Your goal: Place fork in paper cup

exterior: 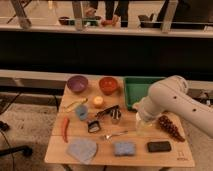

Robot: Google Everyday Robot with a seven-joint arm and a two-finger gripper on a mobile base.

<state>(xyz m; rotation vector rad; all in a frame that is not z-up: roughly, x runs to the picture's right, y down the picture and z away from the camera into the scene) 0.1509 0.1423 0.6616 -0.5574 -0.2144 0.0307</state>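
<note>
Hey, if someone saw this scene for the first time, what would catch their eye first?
The big white robot arm on the right dominates, bending down so its gripper hangs over the wooden table just in front of the green tray. Next come the purple bowl and orange bowl along the back edge, and the silver fork lying near the middle behind the blue sponge.
</note>
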